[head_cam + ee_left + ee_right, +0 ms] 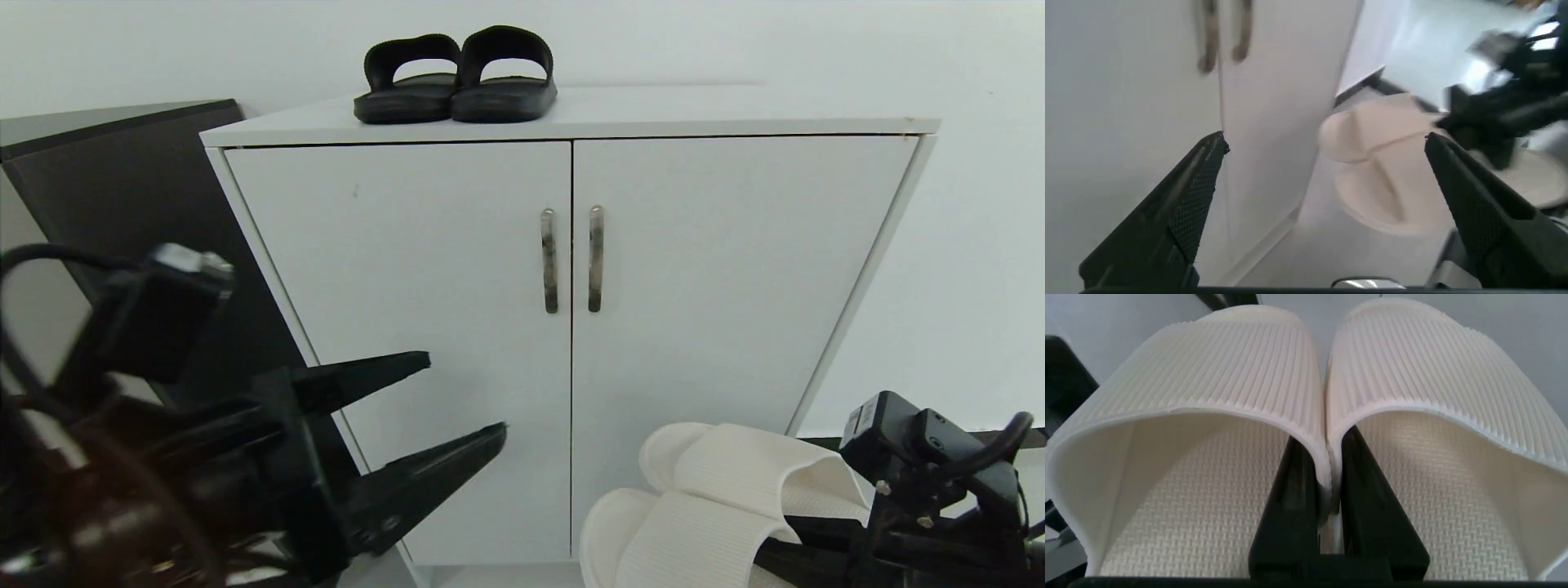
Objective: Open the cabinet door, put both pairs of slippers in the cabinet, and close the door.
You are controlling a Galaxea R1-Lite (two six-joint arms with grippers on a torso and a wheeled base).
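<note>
Farther off, black slippers (455,77) atop cabinet (718,110).

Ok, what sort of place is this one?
Likely a home entryway, or a mock-up of one: a white two-door cabinet against a plain wall, black slippers on top, white slippers gripped by the right gripper.

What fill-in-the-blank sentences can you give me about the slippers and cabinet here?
1. The black slippers sit on ____ of the cabinet.
2. Both cabinet doors are ____.
3. The right gripper is shut on the ribbed slippers, coloured ____.
4. The left gripper hangs ____, holding nothing.
Missing words: top; closed; white; open.
</note>
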